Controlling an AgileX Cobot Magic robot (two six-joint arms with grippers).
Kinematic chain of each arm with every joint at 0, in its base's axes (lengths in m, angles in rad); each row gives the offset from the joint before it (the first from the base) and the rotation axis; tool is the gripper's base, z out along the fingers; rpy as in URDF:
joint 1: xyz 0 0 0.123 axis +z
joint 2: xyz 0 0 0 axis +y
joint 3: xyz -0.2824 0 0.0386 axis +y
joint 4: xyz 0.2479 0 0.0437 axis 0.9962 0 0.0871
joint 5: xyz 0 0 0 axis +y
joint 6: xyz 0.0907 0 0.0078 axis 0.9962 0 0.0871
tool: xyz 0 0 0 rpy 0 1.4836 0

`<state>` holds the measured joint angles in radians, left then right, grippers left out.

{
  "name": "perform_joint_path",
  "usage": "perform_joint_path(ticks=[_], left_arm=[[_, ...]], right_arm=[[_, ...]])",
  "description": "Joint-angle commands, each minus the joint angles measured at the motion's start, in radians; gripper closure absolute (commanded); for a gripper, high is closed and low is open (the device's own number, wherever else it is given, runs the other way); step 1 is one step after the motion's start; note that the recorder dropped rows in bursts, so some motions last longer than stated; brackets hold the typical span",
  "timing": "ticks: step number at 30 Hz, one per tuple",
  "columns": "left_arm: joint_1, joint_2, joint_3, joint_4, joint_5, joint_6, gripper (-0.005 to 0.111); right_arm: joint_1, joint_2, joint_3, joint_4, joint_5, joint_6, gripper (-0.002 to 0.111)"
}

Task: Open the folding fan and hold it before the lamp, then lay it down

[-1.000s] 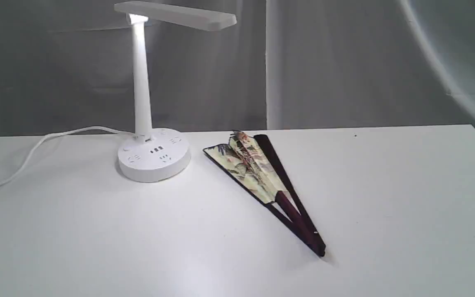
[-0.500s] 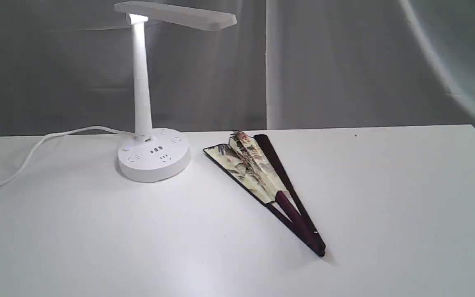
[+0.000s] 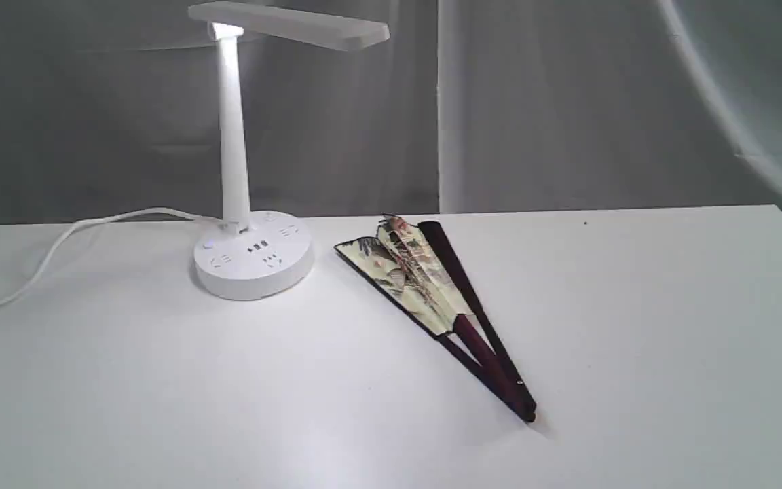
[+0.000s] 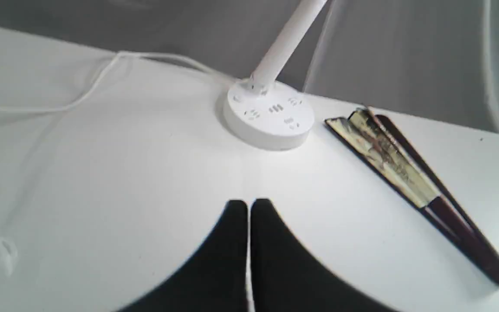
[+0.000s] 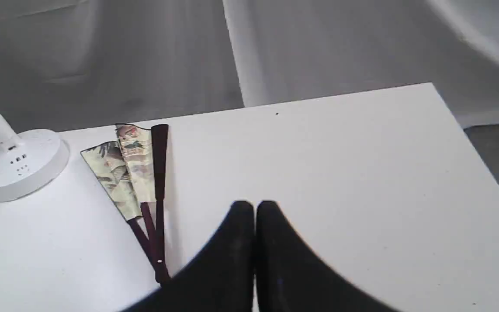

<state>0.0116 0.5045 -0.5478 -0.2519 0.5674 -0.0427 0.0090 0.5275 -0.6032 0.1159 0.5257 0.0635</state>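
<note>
The folding fan (image 3: 432, 292) lies nearly closed on the white table (image 3: 635, 339), its cream painted leaf only slightly spread and its dark maroon ribs meeting at the near pivot end. It also shows in the wrist views: fan (image 4: 409, 173), fan (image 5: 139, 182). To its left stands the white lamp (image 3: 235, 163), lit, with its round socket base (image 3: 253, 261). My left gripper (image 4: 248, 206) is shut, empty, above the table short of the lamp base (image 4: 271, 117). High above the table my right gripper (image 5: 254, 207) is shut and empty too. Neither gripper appears in the exterior view.
The lamp's white cord (image 3: 58, 244) trails left across the table from the base. Grey curtains hang behind the table. The table's right edge (image 5: 470, 130) drops off to the floor.
</note>
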Motion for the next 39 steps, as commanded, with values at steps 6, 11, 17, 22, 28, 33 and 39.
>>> perform_joint_path(ticks=[6,11,17,22,28,33,39], left_arm=[[-0.002,0.241,-0.042,0.007,0.020,0.000,0.106],[-0.002,0.378,-0.105,0.007,0.035,0.054,0.106],[-0.002,0.529,-0.150,-0.001,0.035,0.074,0.106],[-0.002,0.617,-0.170,-0.004,0.014,0.104,0.106],[-0.002,0.698,-0.176,-0.004,-0.056,0.148,0.107],[-0.007,0.777,-0.217,-0.011,-0.026,0.155,0.107],[-0.062,0.883,-0.261,-0.016,-0.004,0.155,0.107]], right_arm=[[0.003,0.172,-0.047,0.032,-0.023,-0.081,0.103],[0.003,0.241,-0.047,0.053,-0.066,-0.107,0.098],[0.003,0.336,-0.047,0.069,-0.047,-0.107,0.098],[0.003,0.424,-0.047,0.100,-0.050,-0.108,0.098],[0.003,0.535,-0.051,0.198,-0.054,-0.209,0.098],[0.003,0.621,-0.051,0.377,-0.052,-0.384,0.096],[0.003,0.711,-0.082,0.473,-0.026,-0.459,0.072]])
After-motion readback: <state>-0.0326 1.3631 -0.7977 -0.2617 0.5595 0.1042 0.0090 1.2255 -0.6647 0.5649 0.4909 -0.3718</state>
